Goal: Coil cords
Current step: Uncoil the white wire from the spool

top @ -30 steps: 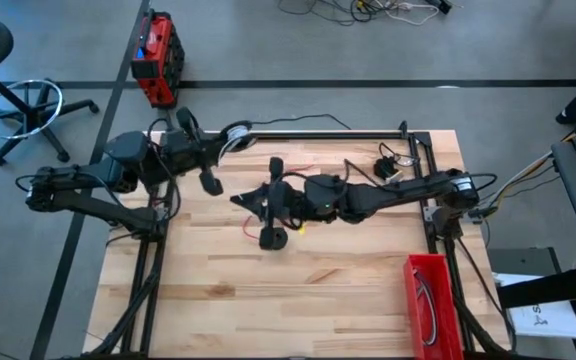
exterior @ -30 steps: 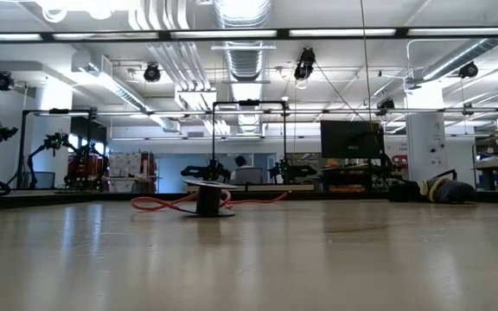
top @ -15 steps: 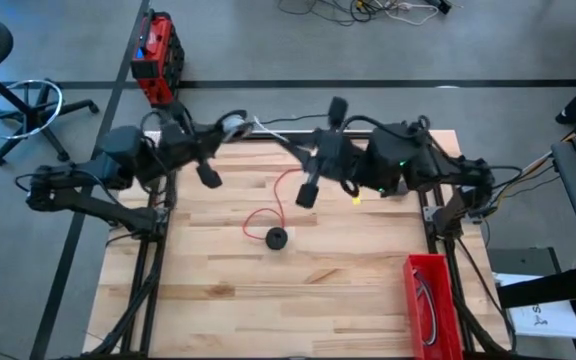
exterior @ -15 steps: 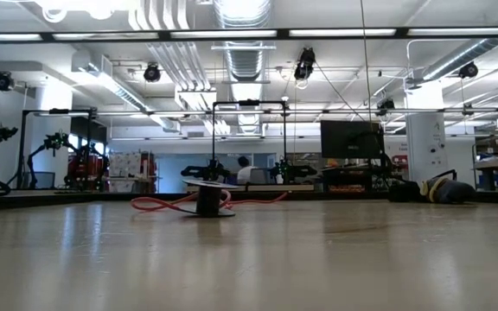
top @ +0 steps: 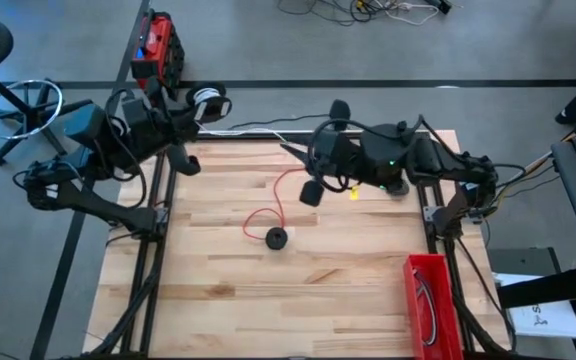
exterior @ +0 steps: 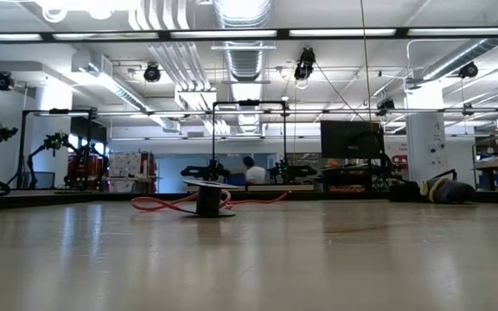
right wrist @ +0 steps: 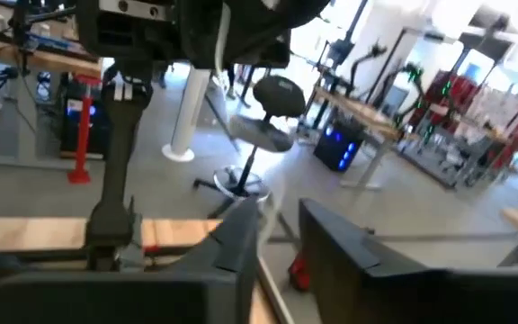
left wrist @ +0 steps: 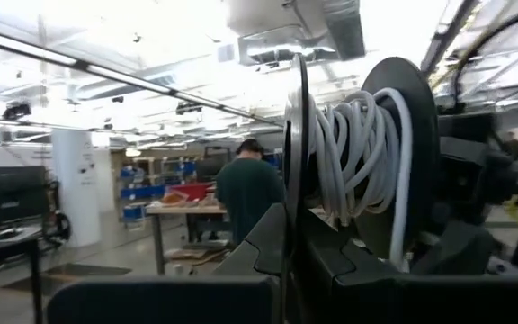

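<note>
Two grippers lifted: left gripper (top: pixel 190 110) clenches the white cord (left wrist: pixel 360 148) spool; right gripper (top: pixel 320 148), fingers parted, should guide the white cord back toward the spool.

a grey floor (top: pixel 388 50) surrounds the wooden table (top: pixel 348 290), with a swivel chair base (top: pixel 28 110) off one corner, while ceiling strip lights (exterior: pixel 335 33) and ducts (exterior: pixel 245 17) run above distant benches (exterior: pixel 258 186) where a person (exterior: pixel 253 171) stands.
</note>
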